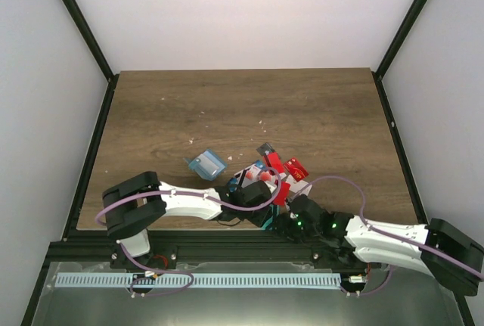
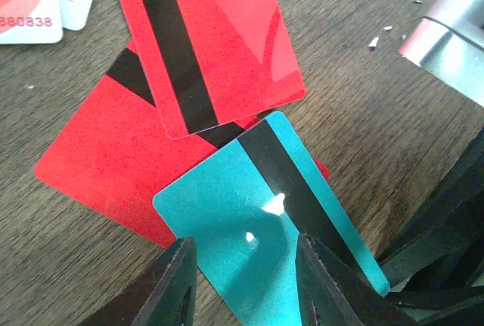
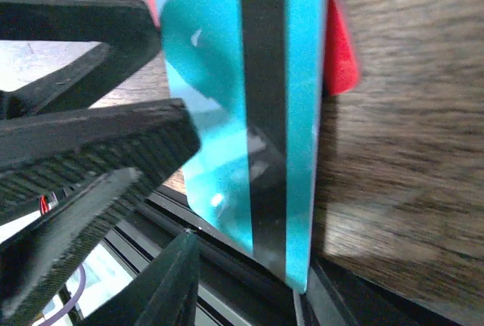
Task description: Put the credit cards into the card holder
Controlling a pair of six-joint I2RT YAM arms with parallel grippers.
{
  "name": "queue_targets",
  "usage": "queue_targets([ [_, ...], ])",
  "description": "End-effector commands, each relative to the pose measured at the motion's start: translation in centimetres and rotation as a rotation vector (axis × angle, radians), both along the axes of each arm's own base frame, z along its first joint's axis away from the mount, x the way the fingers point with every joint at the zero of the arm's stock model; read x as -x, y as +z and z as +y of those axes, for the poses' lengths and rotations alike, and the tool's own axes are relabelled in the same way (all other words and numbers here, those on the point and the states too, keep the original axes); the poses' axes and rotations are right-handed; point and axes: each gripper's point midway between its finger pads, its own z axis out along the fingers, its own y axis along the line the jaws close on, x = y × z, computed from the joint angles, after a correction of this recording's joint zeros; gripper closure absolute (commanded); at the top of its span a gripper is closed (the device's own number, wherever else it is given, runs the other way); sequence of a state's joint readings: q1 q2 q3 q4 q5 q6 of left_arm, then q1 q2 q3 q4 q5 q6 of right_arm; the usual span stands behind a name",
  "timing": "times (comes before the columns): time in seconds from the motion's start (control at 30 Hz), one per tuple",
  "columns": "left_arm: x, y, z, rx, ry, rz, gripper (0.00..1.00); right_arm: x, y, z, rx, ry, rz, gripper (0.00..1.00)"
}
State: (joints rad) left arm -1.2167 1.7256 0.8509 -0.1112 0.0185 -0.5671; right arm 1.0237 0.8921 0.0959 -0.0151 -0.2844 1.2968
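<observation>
One teal card [image 2: 227, 205] is lying between our left gripper's [image 2: 246, 259] open, empty fingers, the right gripper is part open, whether it is closing we cannot tell, and we are needing a clean pinch next

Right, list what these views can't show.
1. Top view: card pile partly hidden by the arms; count unclear.
2. Top view: holder too small to see slots.
3. Left wrist: teal card cut off by bottom edge.
4. Right wrist: teal card blurred, top cut off.
</observation>
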Motion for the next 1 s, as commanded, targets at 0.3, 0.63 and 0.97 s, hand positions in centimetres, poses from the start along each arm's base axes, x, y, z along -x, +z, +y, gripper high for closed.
queue_targets([
  [0.3,2.5,-3.5,2.4,-0.105,-0.048,0.089,0.62,-1.7,1.5,0.1,-0.029,-0.043,-0.113,0.78],
  [0.63,1.5,-1.4,2.7,-0.059,0.010,0.049,0.63,-1.7,1.3,-0.1,-0.009,-0.043,-0.105,0.99],
  [0.97,-4.8,5.5,7.4,0.003,0.284,-0.078,0.62,-4.7,5.8,1.8,-0.013,0.022,-0.305,0.99],
])
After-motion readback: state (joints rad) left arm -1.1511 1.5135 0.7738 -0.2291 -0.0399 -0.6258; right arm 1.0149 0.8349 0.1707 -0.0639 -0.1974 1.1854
